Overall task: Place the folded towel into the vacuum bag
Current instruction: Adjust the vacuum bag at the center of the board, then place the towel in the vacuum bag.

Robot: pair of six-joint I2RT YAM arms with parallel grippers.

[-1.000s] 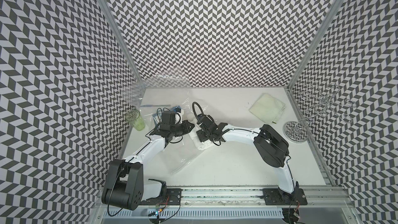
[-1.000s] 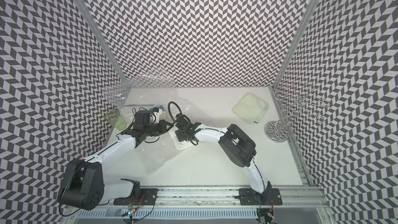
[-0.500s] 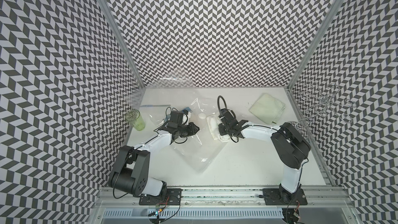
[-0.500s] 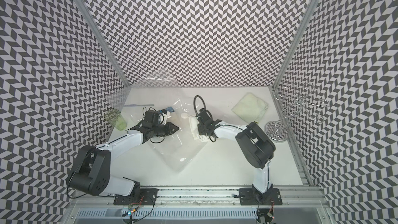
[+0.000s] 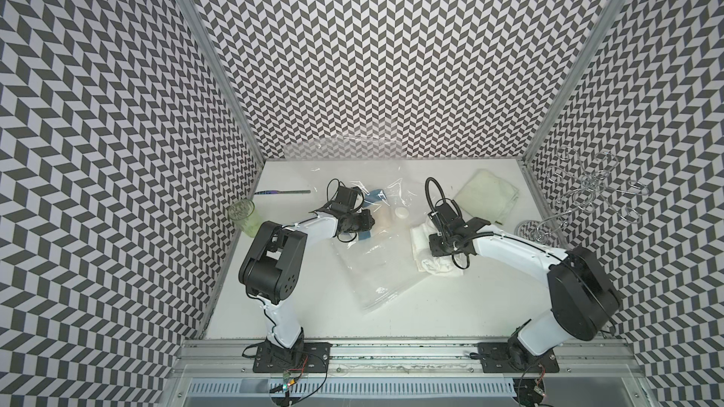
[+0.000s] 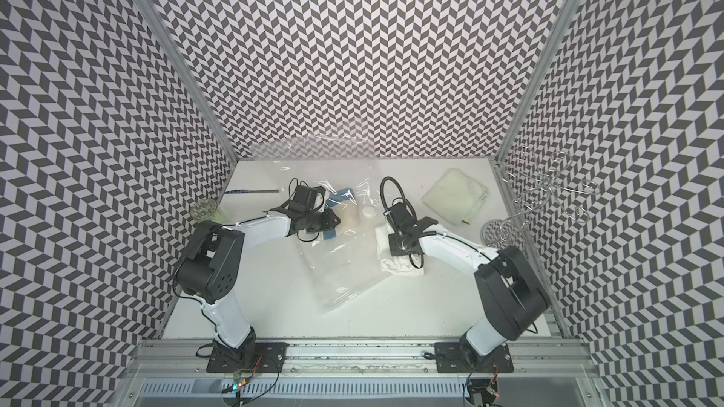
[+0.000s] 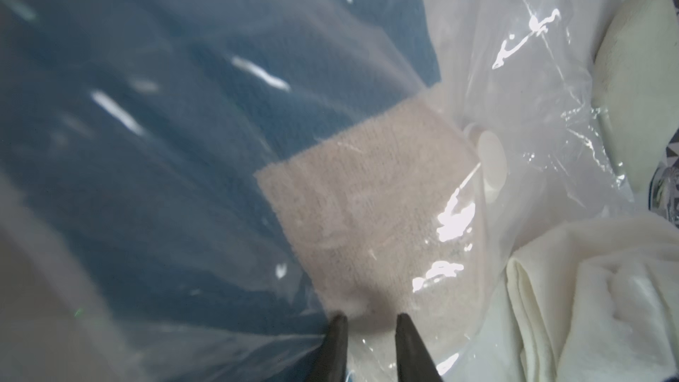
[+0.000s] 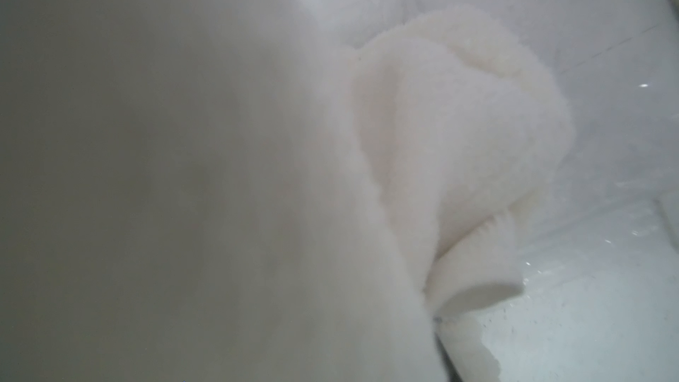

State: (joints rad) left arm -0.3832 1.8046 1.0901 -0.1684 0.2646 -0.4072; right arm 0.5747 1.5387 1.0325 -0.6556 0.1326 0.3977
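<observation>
The vacuum bag lies crinkled on the white table in both top views, its white valve cap facing up. A blue towel and a beige towel lie inside it. My left gripper hovers over the film above the beige towel, jaws a little apart, nothing between them. Just right of the bag, a white folded towel lies under my right gripper. That towel fills the right wrist view and hides the fingers.
A pale green folded cloth lies at the back right. A wire rack stands by the right wall, a green cup by the left wall, a thin stick at the back left. Clear plastic leans on the back wall.
Both arms swung to the right. The white towel travelled right with my right gripper, off the bag's middle. My left gripper's jaws parted slightly and the bag shifted right.
</observation>
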